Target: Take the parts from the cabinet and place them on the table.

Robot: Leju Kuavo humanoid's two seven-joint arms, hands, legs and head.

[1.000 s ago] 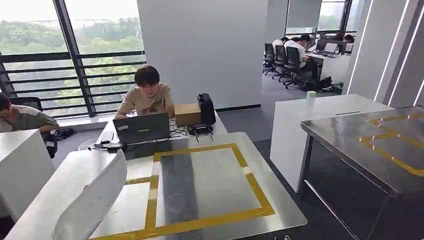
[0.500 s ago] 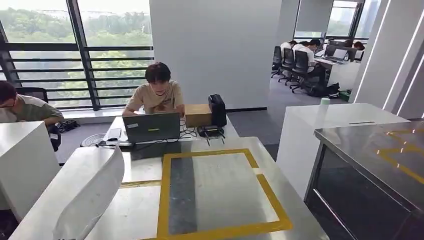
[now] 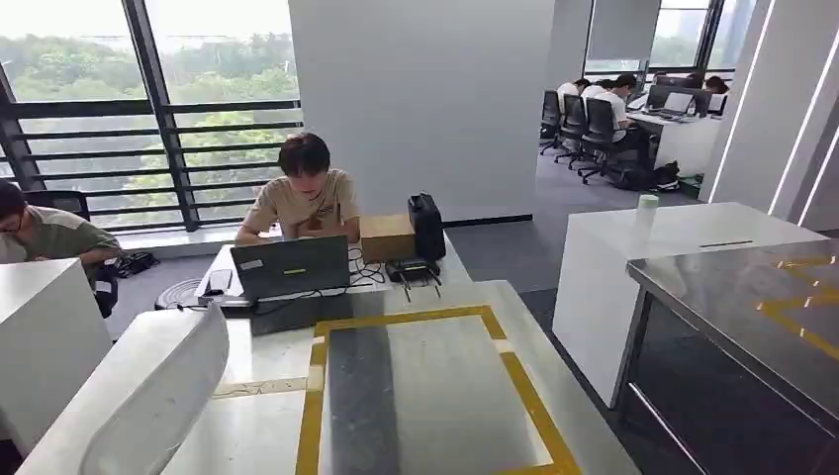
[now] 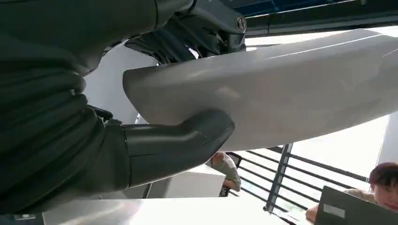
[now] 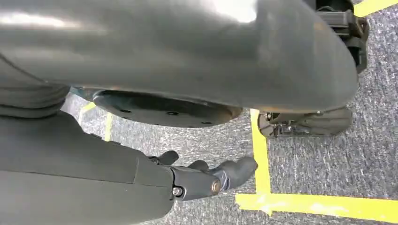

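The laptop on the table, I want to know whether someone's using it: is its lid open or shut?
Open. The laptop has its lid raised, back toward the camera, and a person sits behind it facing the screen.

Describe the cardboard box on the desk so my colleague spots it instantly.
Find the steel table with yellow tape. Beyond its far edge, the plain brown cardboard box sits between the grey laptop and an upright black case; it is the only brown thing.
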